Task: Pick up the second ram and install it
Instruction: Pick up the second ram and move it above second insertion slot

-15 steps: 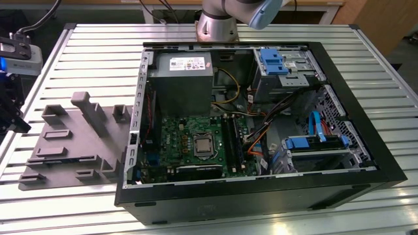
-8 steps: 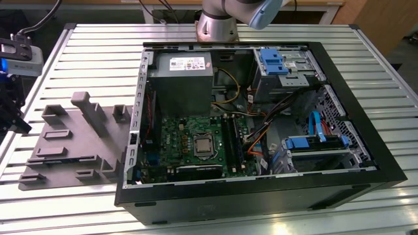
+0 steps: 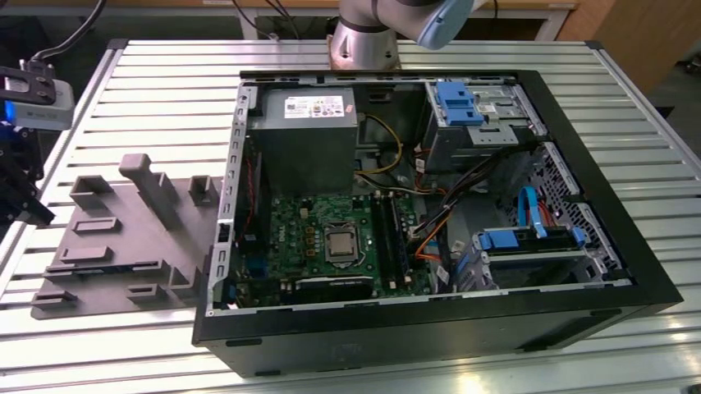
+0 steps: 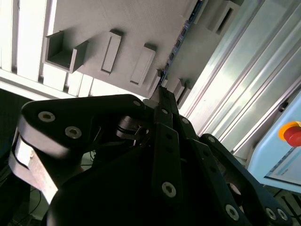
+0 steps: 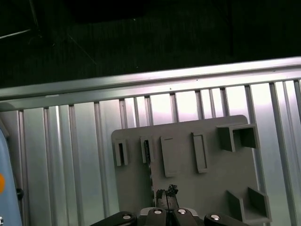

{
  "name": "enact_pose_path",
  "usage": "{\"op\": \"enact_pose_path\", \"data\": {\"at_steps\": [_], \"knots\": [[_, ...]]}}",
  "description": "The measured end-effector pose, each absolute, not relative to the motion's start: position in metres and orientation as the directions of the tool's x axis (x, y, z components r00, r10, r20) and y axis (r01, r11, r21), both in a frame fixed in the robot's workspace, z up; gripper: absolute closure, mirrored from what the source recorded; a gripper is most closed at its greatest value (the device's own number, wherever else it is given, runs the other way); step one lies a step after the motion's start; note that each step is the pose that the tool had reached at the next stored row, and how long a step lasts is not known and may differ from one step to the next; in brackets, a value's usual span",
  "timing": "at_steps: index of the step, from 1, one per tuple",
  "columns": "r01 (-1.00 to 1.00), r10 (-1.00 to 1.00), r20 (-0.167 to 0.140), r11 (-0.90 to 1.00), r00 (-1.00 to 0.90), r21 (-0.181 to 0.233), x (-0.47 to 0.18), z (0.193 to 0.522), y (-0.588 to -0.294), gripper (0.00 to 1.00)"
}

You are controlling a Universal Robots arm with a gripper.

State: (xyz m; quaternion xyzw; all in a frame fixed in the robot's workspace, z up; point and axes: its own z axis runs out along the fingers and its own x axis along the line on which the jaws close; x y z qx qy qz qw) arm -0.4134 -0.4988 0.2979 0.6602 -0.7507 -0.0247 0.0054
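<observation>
The second ram [image 4: 181, 38] is a thin dark stick standing on edge in the grey slotted holder plate [image 4: 94, 19]. In the first wrist view the ram [image 5: 147, 151] shows edge-on in a slot of that plate [image 5: 188, 188]. My gripper [image 5: 167, 192] hangs above the plate, near one end of the stick. Its fingers [image 4: 161, 96] are shut, and I see nothing held between them. In the exterior view the gripper [image 3: 33, 213] is at the far left, beyond the plate [image 3: 121, 246] and away from the open computer case [image 3: 438, 205].
The case lies open on the slatted metal table [image 3: 164, 82], with the green motherboard [image 3: 328, 238], the grey power-supply box [image 3: 304, 135] and blue drive brackets [image 3: 526, 238] inside. The arm's base [image 3: 367, 37] stands behind the case. A red button [image 4: 292, 133] sits beside the table.
</observation>
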Motion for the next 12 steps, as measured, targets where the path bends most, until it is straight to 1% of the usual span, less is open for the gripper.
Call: {"op": "enact_pose_path", "data": {"at_steps": [12], "knots": [[-0.991, -0.991, -0.024, 0.127, -0.128, 0.044, -0.4134, 0.2927, -0.4988, 0.89]]}}
